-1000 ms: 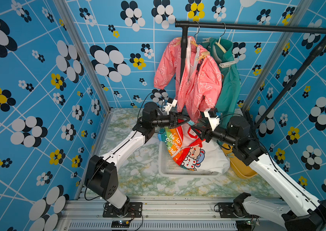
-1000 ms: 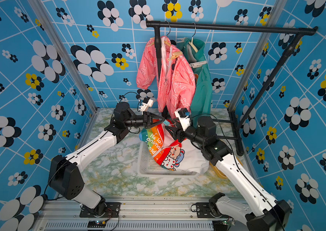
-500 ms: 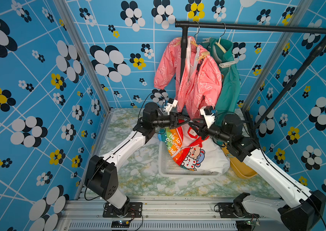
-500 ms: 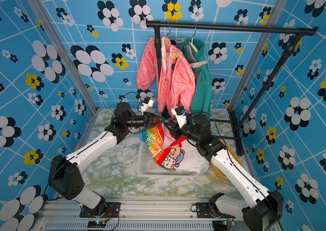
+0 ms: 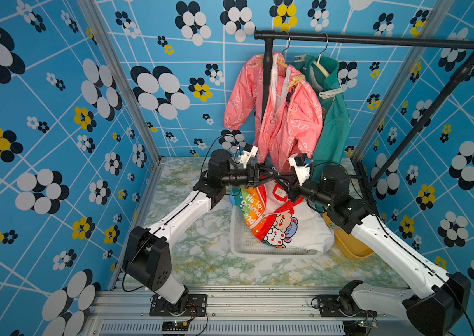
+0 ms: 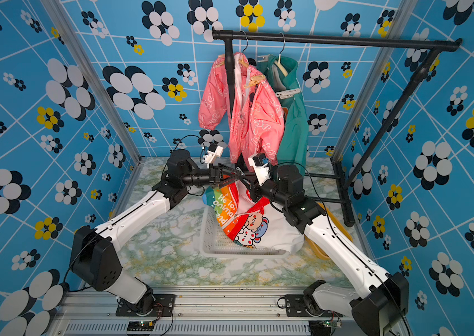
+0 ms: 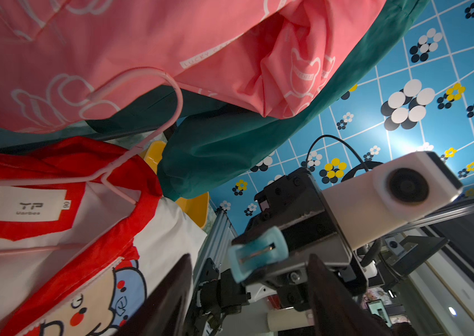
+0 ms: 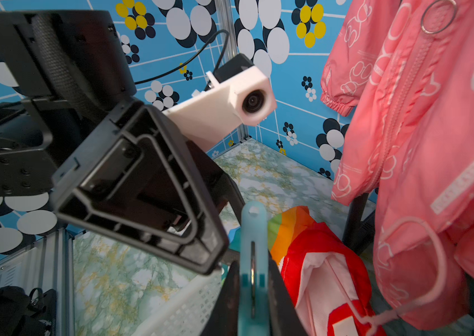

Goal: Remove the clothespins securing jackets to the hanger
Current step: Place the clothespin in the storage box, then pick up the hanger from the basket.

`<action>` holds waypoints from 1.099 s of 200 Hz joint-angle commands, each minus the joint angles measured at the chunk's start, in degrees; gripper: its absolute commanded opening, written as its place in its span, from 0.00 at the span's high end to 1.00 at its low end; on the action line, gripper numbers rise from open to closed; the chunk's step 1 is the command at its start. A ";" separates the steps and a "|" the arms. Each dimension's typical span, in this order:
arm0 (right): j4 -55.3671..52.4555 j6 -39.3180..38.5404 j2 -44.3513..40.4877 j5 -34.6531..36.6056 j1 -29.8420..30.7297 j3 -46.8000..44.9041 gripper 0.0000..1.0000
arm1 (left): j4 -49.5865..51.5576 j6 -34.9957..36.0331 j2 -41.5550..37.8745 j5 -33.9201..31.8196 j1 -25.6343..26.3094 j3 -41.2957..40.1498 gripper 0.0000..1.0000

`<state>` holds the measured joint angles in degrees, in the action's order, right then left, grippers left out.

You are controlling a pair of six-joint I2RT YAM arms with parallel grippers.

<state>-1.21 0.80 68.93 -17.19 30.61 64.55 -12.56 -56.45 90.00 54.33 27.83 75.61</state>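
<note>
Scene: blue flower-patterned booth, two white-and-black arms meeting tip to tip above a white basket (image 5: 241, 241) on a green-veined marbled tabletop (image 5: 200, 250).
Right gripper (image 8: 251, 269): narrow, clamped on a pale green clothespin (image 8: 253, 229); dark fingers pressed against both flat sides, holed end of the clip poking out past the fingertips.
Left gripper (image 5: 275, 174): spread wide, holding nothing; fingers (image 7: 168, 291) well apart in the left wrist view.
Clothespin against left gripper: framed in the gap between those spread fingers in the left wrist view, touching neither.
White jacket (image 5: 296, 229): red trim and cartoon print, heaped in the basket directly below both grippers, apart from the held clip; pale pink wire hanger (image 7: 180, 101) threaded through its collar, hook lying against the pink fabric above.
Pink jacket (image 5: 282, 116): glossy, white bear outlines, hanging from the black rail (image 5: 375, 39) just behind the grippers; tan clothespin (image 5: 295, 80) pinched on its shoulder, well above both grippers.
Teal jacket (image 5: 333, 122): hanging beside the pink one, partly behind it; whitish clothespin (image 5: 330, 92) on its shoulder, also well above.
Yellow tub (image 5: 352, 250): beside the basket, partly hidden by the right arm.
</note>
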 commanded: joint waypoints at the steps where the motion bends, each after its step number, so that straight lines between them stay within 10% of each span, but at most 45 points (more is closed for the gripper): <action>1: -3.10 -2.19 -3.96 5.36 -0.07 0.52 0.95 | 10.30 9.33 -4.14 -4.70 -0.78 2.98 0.14; 64: -18.98 -3.65 -21.70 36.56 -0.02 -1.61 0.90 | 24.96 33.23 -4.56 -30.18 3.47 5.29 0.11; 109: -25.10 0.94 -26.58 61.71 -2.45 0.65 0.88 | 23.09 42.79 7.50 -40.80 10.04 13.38 0.42; 175: -30.23 11.77 -13.90 42.41 -23.36 -3.58 0.88 | 16.85 48.01 15.89 -46.11 13.91 19.09 0.34; 220: -28.96 17.49 -6.37 31.68 -32.99 -7.72 0.88 | 13.22 46.53 20.02 -45.30 13.90 21.02 0.50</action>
<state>-30.26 13.43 59.29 21.74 -0.54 58.43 4.56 -10.26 107.55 9.50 41.91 94.37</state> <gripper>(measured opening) 0.159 0.534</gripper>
